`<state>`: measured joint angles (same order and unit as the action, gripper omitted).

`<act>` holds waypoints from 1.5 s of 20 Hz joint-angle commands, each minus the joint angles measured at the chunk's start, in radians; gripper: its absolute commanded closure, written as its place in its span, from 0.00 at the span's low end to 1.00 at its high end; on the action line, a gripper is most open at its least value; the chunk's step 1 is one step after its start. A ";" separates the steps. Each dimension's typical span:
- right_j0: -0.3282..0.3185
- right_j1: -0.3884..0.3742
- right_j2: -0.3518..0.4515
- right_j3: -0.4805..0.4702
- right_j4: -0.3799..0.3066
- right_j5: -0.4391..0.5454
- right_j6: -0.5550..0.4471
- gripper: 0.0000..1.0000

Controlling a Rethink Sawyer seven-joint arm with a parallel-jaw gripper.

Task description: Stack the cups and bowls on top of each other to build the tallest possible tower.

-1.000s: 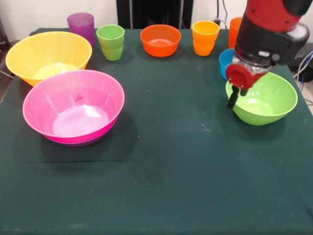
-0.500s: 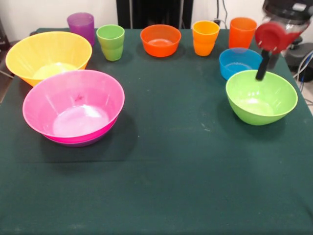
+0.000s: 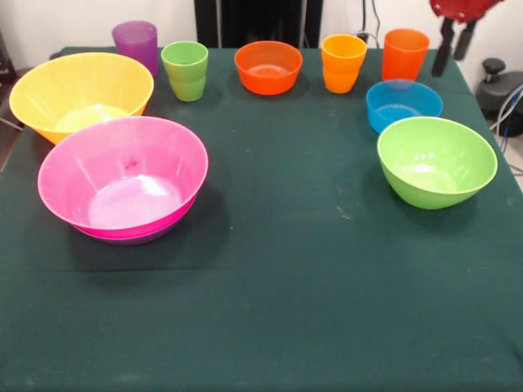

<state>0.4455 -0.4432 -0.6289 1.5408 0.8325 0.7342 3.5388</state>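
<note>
Progress check, landmark = pink bowl (image 3: 122,178), front view, left to right.

- Yellow bowl (image 3: 80,92): just behind and left of the pink bowl, rims close, sits alone on the desk (image 3: 278,286). Not stacked.
- Pink bowl: nested in the purple bowl (image 3: 122,238), of which only a sliver of rim shows under it. That pair is the only stacking done, so the tower is two bowls high at best.
- Purple cup (image 3: 136,43): behind the pink bowl, at the far edge, loose.
- Light green cup (image 3: 185,69): behind and slightly right of the pink bowl, loose.
- Orange bowl (image 3: 268,67): further right, far row, loose.
- Yellow-orange cup (image 3: 343,62): right again, far row, loose.
- Blue bowl (image 3: 404,104): well right of the pink bowl, just behind the light green bowl (image 3: 436,161); rims look near or touching, can't tell which. Both loose.
- Orange cup (image 3: 405,53): far right of the row, behind the blue bowl, loose.
- Gripper (image 3: 454,41): top right, well apart from the pink bowl, above and right of the orange cup. Jaws apart, holding nothing.

Judgement: barely started. Eight pieces left to go onto the pink/purple base: three bowls on the right and centre, the yellow one, four cups.
</note>
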 commanded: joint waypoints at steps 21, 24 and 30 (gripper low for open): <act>-0.218 -0.141 0.264 0.375 -0.117 -0.260 -0.138 0.00; -0.219 -0.165 0.285 0.416 -0.124 -0.296 -0.147 0.00; -0.203 -0.185 0.322 0.460 -0.151 -0.350 -0.109 0.00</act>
<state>0.2264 -0.6179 -0.4753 1.9017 0.7681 0.4620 3.5388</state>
